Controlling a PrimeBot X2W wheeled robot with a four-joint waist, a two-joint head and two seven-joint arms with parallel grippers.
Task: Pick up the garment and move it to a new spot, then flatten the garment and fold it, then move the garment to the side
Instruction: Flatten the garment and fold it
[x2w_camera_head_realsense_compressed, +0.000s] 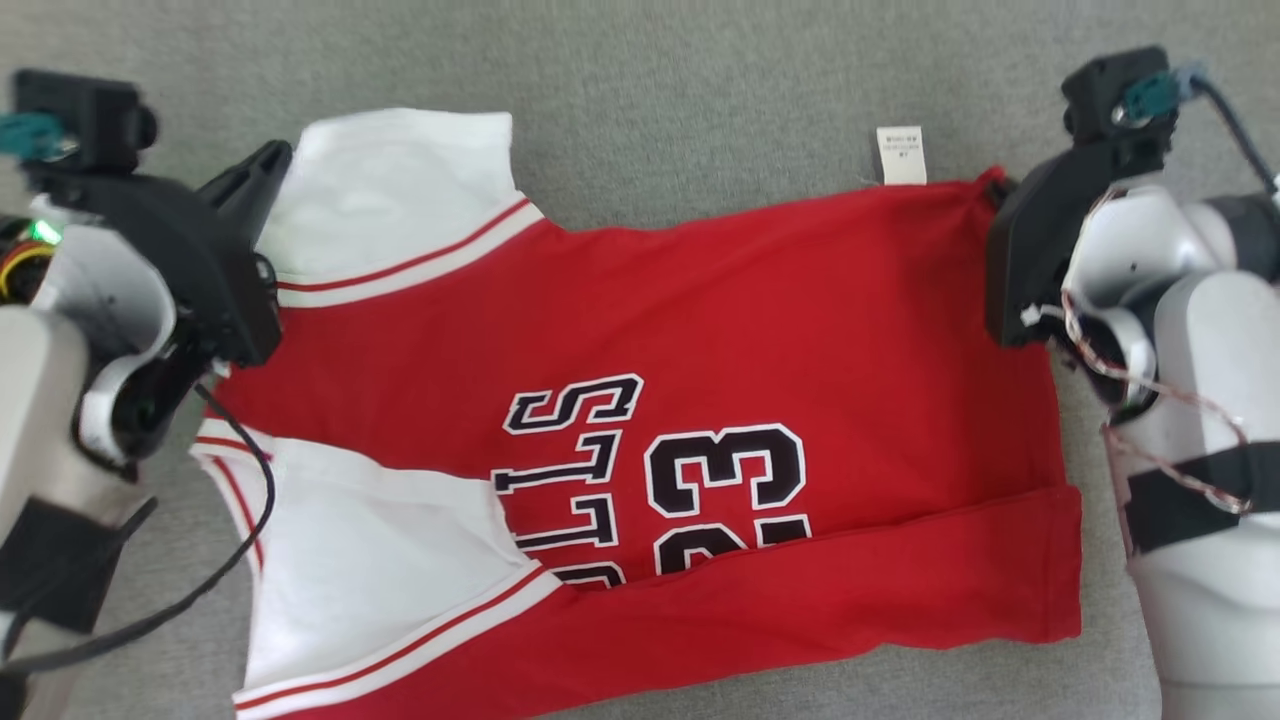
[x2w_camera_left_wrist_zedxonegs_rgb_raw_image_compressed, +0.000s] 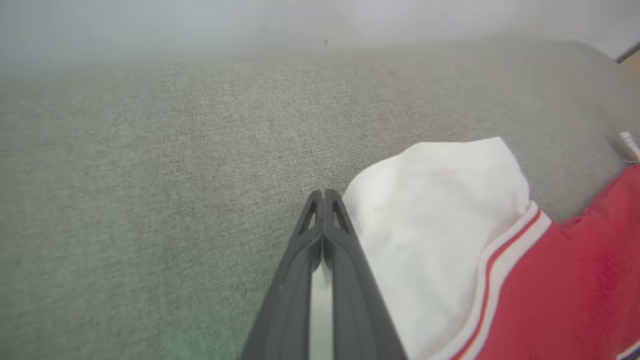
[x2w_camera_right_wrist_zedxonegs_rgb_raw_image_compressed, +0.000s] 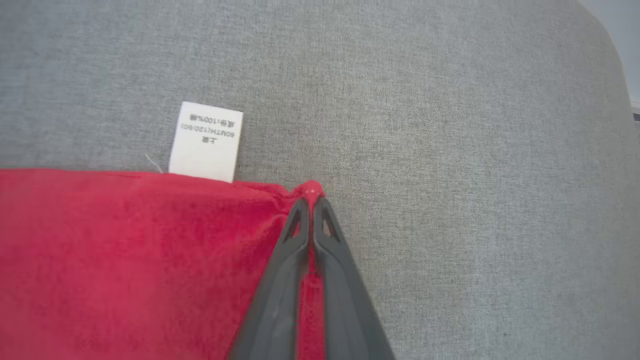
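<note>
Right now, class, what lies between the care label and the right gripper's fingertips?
A short stretch of the red garment edge, from the care label to the right gripper shut on its corner; the right wrist view shows it.

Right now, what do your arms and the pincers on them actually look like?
The left end effector and the right end effector each have two long, dark grey, tapering fingers with triangular cut-outs near the tips. The left forearm and right forearm are pale grey shells banded in black. A black cable loops off the left one; thin red-and-white wires run over the right.
</note>
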